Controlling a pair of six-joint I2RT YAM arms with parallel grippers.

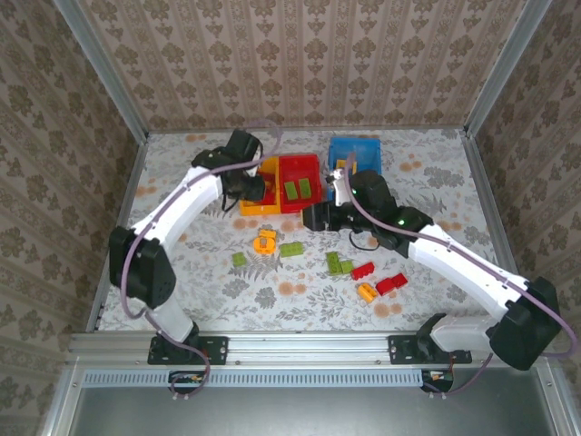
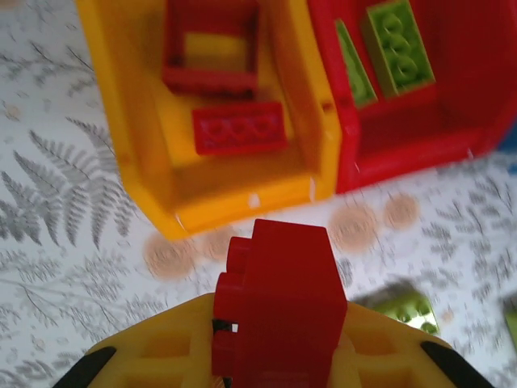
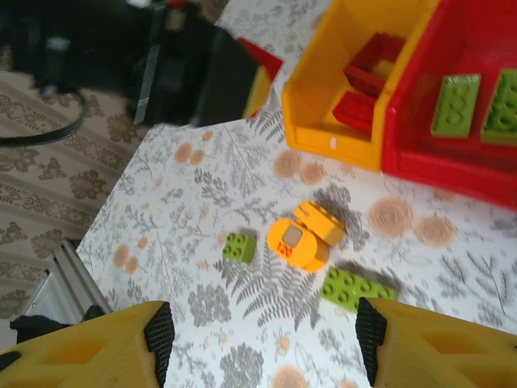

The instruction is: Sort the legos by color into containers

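Left wrist: left gripper [image 2: 275, 356] is clenched on a red studded plastic brick [image 2: 279, 291]. It hangs over the floral table cover [image 2: 65, 202], just on the near side of the yellow-orange open plastic bin [image 2: 137, 145]. That bin holds a red open frame [image 2: 212, 48] and a flat red brick [image 2: 240, 128]. The red plastic bin [image 2: 485, 97] touches it on the right, with two lime green bricks [image 2: 396, 48] inside.

Top external: blue plastic bin [image 1: 359, 145] sits just beside the red bin's far right corner. Two red bricks [image 1: 392, 283] lie loose on the table near the right arm.

Right wrist: right gripper [image 3: 262, 347] has its jaws spread with nothing between them. It is over loose pieces: two orange pieces [image 3: 303, 234] touching, a small green brick [image 3: 240, 246] and a longer green brick [image 3: 355, 287].
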